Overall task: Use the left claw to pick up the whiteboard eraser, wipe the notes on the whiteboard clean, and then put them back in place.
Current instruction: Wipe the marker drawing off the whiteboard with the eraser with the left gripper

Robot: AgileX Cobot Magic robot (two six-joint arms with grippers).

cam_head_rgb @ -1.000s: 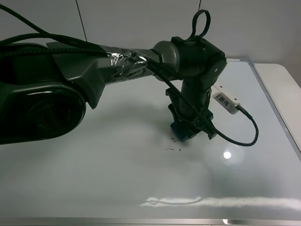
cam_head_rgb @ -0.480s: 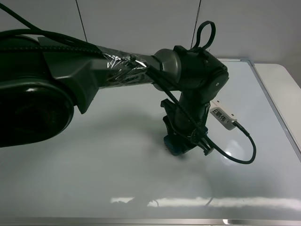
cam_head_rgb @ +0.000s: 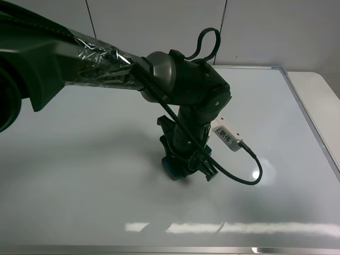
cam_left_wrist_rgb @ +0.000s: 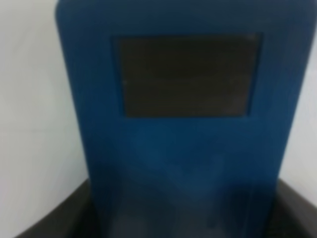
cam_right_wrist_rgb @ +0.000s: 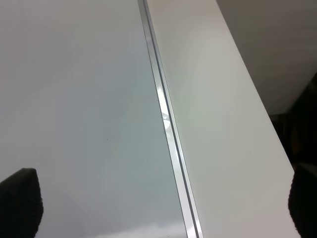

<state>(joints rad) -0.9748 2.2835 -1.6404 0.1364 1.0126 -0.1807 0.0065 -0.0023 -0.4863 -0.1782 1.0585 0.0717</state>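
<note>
My left claw [cam_head_rgb: 185, 166] is shut on the teal-blue whiteboard eraser [cam_head_rgb: 169, 169] and presses it on the whiteboard [cam_head_rgb: 79, 159] near the middle, a little toward the front. In the left wrist view the eraser [cam_left_wrist_rgb: 183, 148] fills the picture, with a dark square patch on top, and dark fingers [cam_left_wrist_rgb: 44, 225] show at the lower corners. No notes show on the board; any under the claw are hidden. My right gripper [cam_right_wrist_rgb: 161, 208] is open and empty over the board's right frame [cam_right_wrist_rgb: 168, 129]. It is out of the high view.
A white labelled box [cam_head_rgb: 226, 135] and a looping black cable [cam_head_rgb: 249, 178] hang from the left wrist over the board. A white table strip [cam_head_rgb: 319, 101] lies right of the silver frame. Bright light reflections [cam_head_rgb: 223, 227] streak the board's front.
The left arm has swept the eraser toward the front left across the board. The small black scribble seen a second ago no longer shows.
</note>
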